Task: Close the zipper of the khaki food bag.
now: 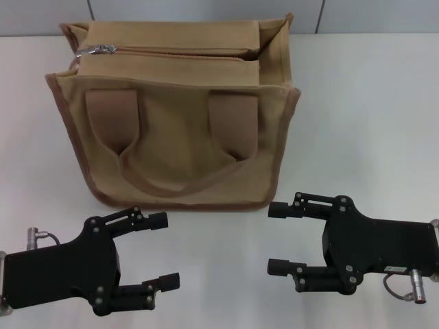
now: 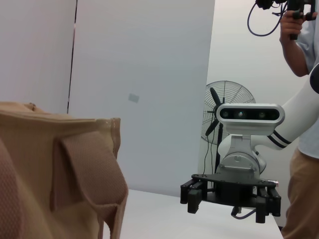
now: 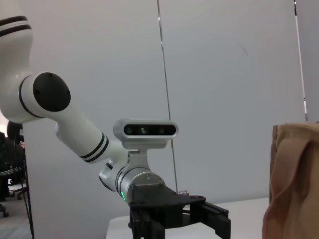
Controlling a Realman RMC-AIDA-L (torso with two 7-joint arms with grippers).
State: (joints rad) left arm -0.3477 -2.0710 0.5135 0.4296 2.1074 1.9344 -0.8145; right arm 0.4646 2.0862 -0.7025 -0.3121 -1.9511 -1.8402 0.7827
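My left gripper and right gripper both rest low on the white table, in front of the khaki food bag, apart from it. Both sets of fingers are spread wide and hold nothing.

The bag stands upright toward the back of the table, handles facing me. The zipper runs along the top panel, its long axis going from my left to my right. The silver pull tab sits at the left end, and the two halves gape apart toward the right, so I judge it must travel rightward to shut.

The risks, as I see them: the canvas is soft, so dragging the tab with one gripper alone could pull the whole bag sideways or tip it instead of sliding the pull. The tab is small and shiny and could slip from a loose pinch. The upright side flaps could also catch my fingers as I reach in.
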